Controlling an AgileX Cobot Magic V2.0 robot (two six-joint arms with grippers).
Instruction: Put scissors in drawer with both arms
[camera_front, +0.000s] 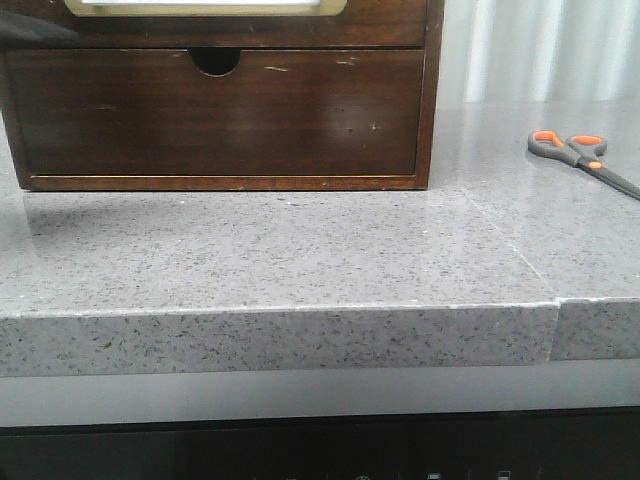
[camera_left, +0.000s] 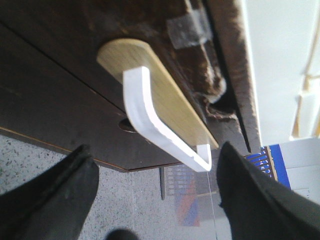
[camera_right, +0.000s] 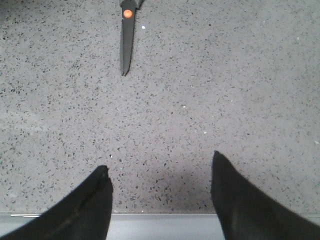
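The scissors (camera_front: 580, 155) lie flat at the right of the grey counter, handles to the left; their dark blades and orange pivot show in the right wrist view (camera_right: 127, 37). The drawer (camera_front: 380, 25) is the upper front of the brown cabinet, with a white tan-rimmed handle (camera_front: 205, 6). In the left wrist view my left gripper (camera_left: 153, 147) is open, its fingers on either side of the near end of the handle (camera_left: 150, 115) without touching it. My right gripper (camera_right: 159, 160) is open and empty above bare counter, short of the blade tips. Only a dark part of my left gripper shows in the front view, at the top left corner.
Below the drawer is a plain dark drawer front (camera_front: 220, 115) with a half-round notch (camera_front: 215, 62). The speckled grey counter (camera_front: 300, 250) has a seam at the right (camera_front: 545, 280) and a front edge (camera_right: 160, 216) just beneath the right gripper.
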